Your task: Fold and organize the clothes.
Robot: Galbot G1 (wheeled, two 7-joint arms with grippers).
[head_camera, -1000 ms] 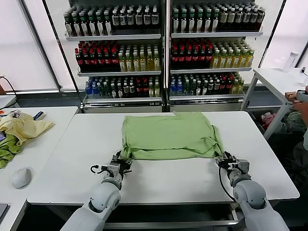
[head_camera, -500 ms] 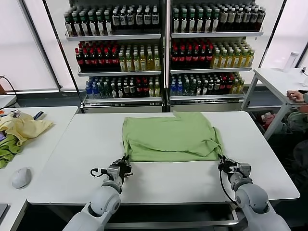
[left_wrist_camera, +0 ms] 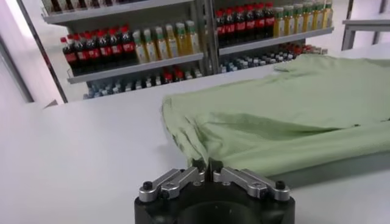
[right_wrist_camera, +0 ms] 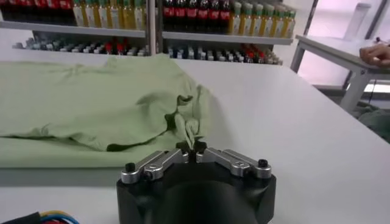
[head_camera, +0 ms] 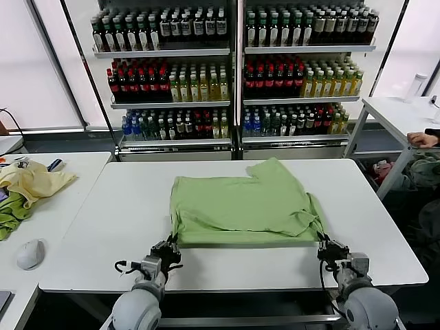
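Observation:
The clothes are one light green shirt lying folded across the middle of the white table. My left gripper is shut on the shirt's near left corner, seen pinched between its fingers in the left wrist view. At the near right corner my right gripper is shut on bunched cloth, and its own view shows that gripper close up. Between the two grips the near edge of the shirt runs straight. Its collar and print are hidden.
A side table on the left holds a pale yellow garment, a darker green cloth and a white mouse. Shelves of bottles stand behind. Another table is at the right, with a person's hand.
Both grippers closed on the shirt's near corners and drew back toward the table's front edge, dragging the shirt closer to me.

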